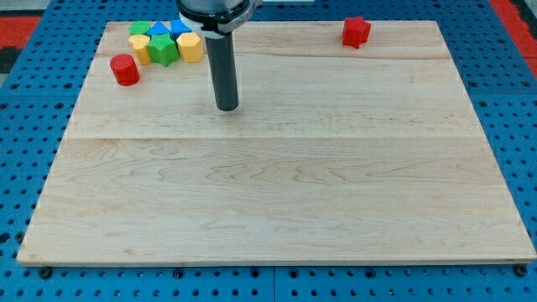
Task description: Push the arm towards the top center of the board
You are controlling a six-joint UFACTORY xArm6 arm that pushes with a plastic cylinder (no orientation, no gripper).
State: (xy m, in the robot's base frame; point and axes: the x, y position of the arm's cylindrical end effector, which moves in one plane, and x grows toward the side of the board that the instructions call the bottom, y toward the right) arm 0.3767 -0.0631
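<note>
My tip (226,107) rests on the wooden board (277,193), left of centre in the upper part. The dark rod rises from it to the view's top. A cluster of blocks lies at the top left, up and left of the tip: a yellow hexagonal block (190,47) nearest the rod, a green block (165,49), a yellow block (140,49), a green block (139,29), a blue block (159,29) and a blue block (179,27) partly behind the rod's mount. A red cylinder (125,70) stands left of the tip. A red star-shaped block (356,32) sits at the top right.
The board lies on a blue pegboard table (512,101) with rows of holes. A red area (17,25) shows at the top left corner and another at the top right.
</note>
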